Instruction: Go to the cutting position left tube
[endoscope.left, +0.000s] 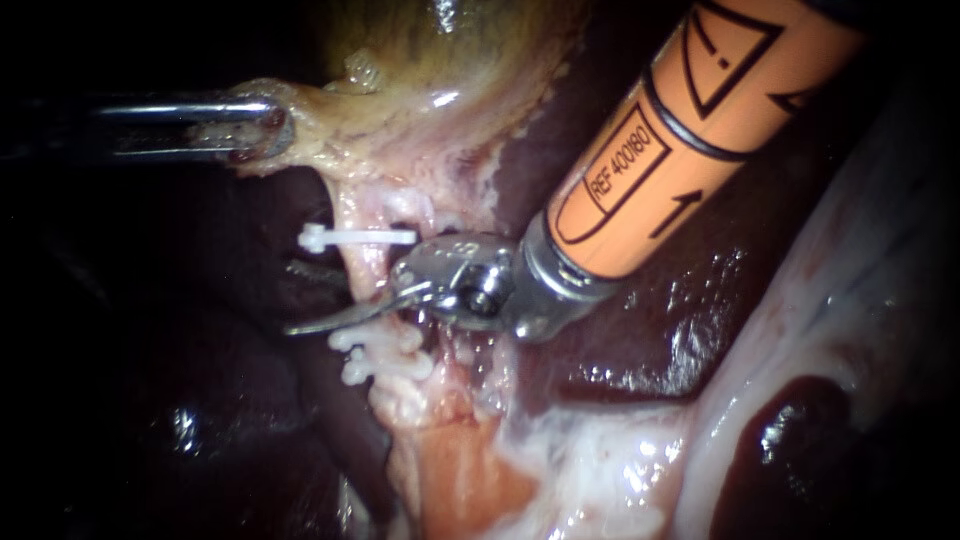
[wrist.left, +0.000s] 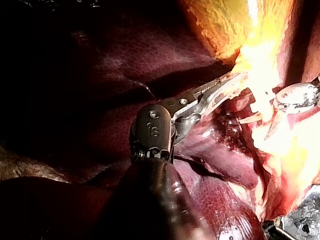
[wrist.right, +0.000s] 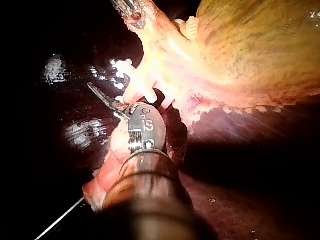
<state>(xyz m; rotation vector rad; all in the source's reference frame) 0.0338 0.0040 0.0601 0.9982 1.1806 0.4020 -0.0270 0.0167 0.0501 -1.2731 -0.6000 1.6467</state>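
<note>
Step in hand: lining up for the cut. My right instrument (endoscope.left: 330, 300) is lying across the tube (endoscope.left: 362, 268) with its blades apart. One blade is showing in front of the tube and the other seems to be passing behind it. So the tube is sitting in the gap, not squeezed.

The blades are crossing between the far clip (endoscope.left: 355, 237) and the near clips (endoscope.left: 385, 360). At far left, my left instrument (endoscope.left: 255, 130) is clamping the gallbladder (endoscope.left: 440, 60) at its edge and pulling it left.

Judgement: the approach is nearly complete. The next move is calling for a slight advance so the tube seats deep in the blades, square to it and clear of both sets of clips.
</note>
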